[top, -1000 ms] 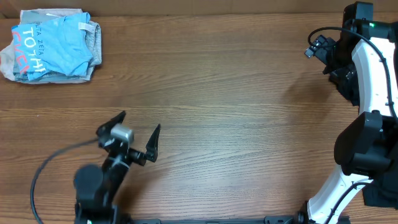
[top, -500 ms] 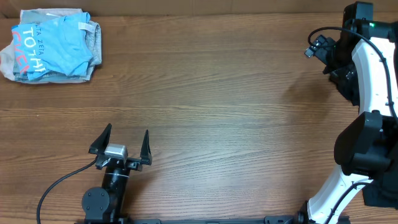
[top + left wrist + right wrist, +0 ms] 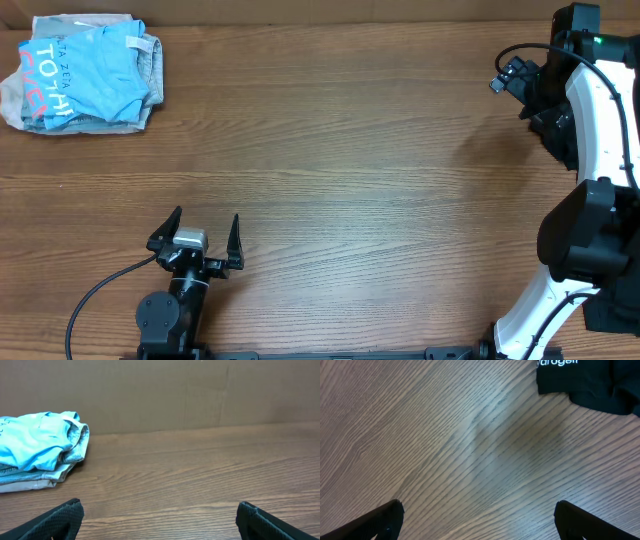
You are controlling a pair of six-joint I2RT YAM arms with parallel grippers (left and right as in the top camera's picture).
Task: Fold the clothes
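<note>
Overhead, blue T-shirt: bundled on denim shorts, 10 o'clock corner of surface, long axis 9-to-3.
Left hand: spread, empty; shirt at its 11 o'clock, well apart; nearer arm.
Right hand: spread; black T-shirt at 1 o'clock.

The left hand sits low at about 7 o'clock in the overhead view, its two black fingers spread wide and pointing toward 12 o'clock, holding nothing. The left arm is folded up behind it. The white right arm rises along the 3 o'clock edge toward 2 o'clock. In the wrist view, the right hand also has its fingers parted wide and holds nothing.
</note>
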